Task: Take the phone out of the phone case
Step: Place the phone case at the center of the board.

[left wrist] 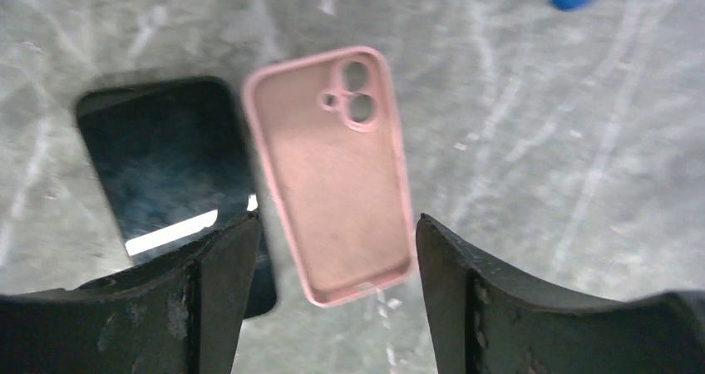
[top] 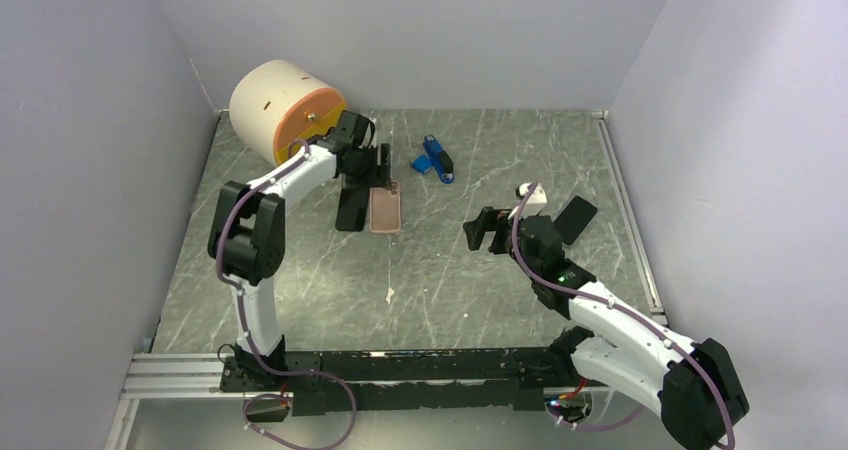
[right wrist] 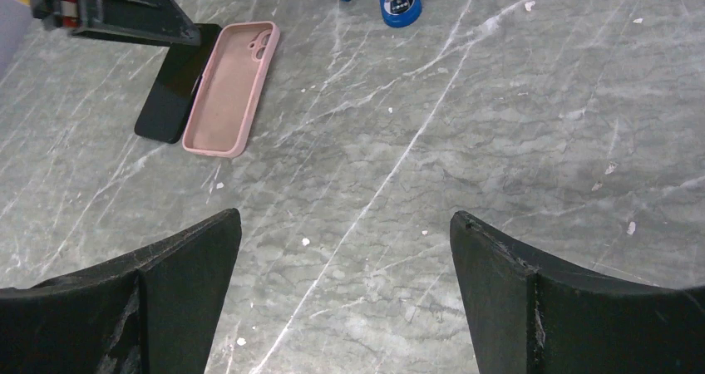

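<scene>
The pink phone case (left wrist: 332, 170) lies empty on the table, hollow side up, camera cutout at its far end. Just left of it rests the black phone (left wrist: 162, 162), screen up, out of the case. Both also show in the top view, the case (top: 385, 209) beside the phone (top: 352, 208), and in the right wrist view, case (right wrist: 229, 87) and phone (right wrist: 173, 87). My left gripper (left wrist: 335, 233) hovers open by the case's far end, touching nothing. My right gripper (right wrist: 345, 224) is open over bare table, well right of both items (top: 490, 228).
A cream and orange cylinder (top: 285, 110) stands at the back left. Blue objects (top: 436, 158) lie at the back centre, seen too in the right wrist view (right wrist: 397, 0). Grey walls enclose the marbled table (top: 450, 270) on three sides.
</scene>
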You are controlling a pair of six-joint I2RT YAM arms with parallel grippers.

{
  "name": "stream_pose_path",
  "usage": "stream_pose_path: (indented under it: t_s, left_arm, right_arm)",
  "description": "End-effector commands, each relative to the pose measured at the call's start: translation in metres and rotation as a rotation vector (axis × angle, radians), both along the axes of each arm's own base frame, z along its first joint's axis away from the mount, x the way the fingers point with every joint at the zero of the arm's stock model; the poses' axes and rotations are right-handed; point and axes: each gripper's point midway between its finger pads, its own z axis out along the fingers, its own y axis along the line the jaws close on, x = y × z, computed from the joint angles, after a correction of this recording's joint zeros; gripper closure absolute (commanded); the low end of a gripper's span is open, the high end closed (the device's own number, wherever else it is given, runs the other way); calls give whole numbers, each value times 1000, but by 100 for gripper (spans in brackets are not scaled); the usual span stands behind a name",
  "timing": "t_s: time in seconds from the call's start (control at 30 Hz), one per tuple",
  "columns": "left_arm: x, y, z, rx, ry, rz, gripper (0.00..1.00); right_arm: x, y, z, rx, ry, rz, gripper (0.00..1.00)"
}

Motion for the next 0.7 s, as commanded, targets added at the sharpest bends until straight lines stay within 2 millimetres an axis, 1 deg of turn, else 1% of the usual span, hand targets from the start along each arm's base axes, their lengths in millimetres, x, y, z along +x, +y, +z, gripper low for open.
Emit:
stream_pose_path:
  t_s: [0.0,0.1,0.23,0.4,0.53,0.67]
  left_arm:
    - [-13,-50,51,-192,-109,-69,22]
    - [-27,-70,54,-245,-113,-104,7]
    - [-43,-98,49,-294,-102,-153,6]
    - [-56,-125,31,-316,-46,-187,6]
    - [-55,-133,15,-271,-33,-178,6]
    - [-49,-131,-5,-180,-34,-153,6]
  right_arm:
    - [9,3,28,30,-70,-6,2]
    - [9,1,27,29,-70,-17,2]
    - [10,-2,26,25,-67,-36,2]
    - [11,-7,27,18,-70,-60,1]
    - [11,-9,26,16,-72,-68,1]
    - [11,-8,25,13,-63,-69,1]
